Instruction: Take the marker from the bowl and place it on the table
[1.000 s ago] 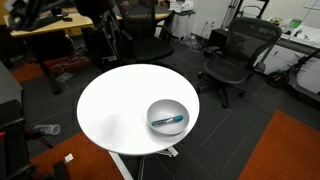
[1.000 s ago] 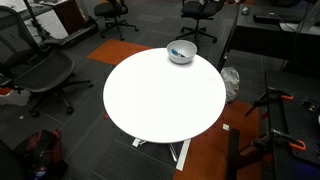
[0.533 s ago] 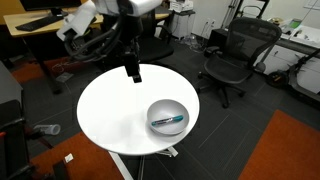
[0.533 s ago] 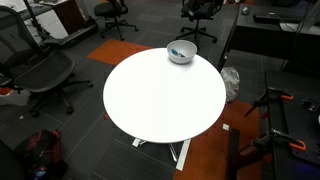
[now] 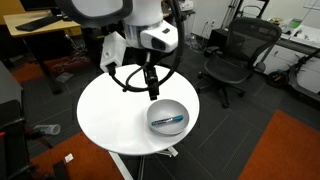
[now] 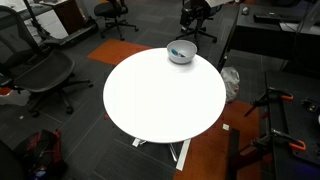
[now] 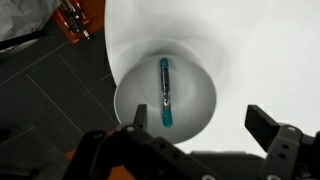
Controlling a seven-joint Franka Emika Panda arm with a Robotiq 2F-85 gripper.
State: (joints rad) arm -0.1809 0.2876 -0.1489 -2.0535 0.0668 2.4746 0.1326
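The teal-blue marker (image 5: 168,120) lies inside the shiny grey bowl (image 5: 170,107), which stands near the edge of the round white table (image 5: 110,110). My gripper (image 5: 151,88) hangs open and empty above the table, just beside and above the bowl. In the wrist view the marker (image 7: 165,92) lies lengthwise in the bowl (image 7: 195,85), ahead of my open gripper (image 7: 198,125); the table (image 7: 270,50) shows to the right. The bowl (image 6: 188,55) and the table (image 6: 160,100) also show in an exterior view where the arm shows at the top edge.
Black office chairs (image 5: 235,55) stand behind the table, and another chair (image 6: 40,75) beside it. A wooden desk (image 5: 40,25) is at the back. Orange carpet (image 5: 285,150) lies on the floor. An orange object (image 7: 72,20) sits on the floor past the table's edge.
The arm has come into the exterior view from the upper left and swung across the table to hang beside the bowl. Bowl and marker have not moved.
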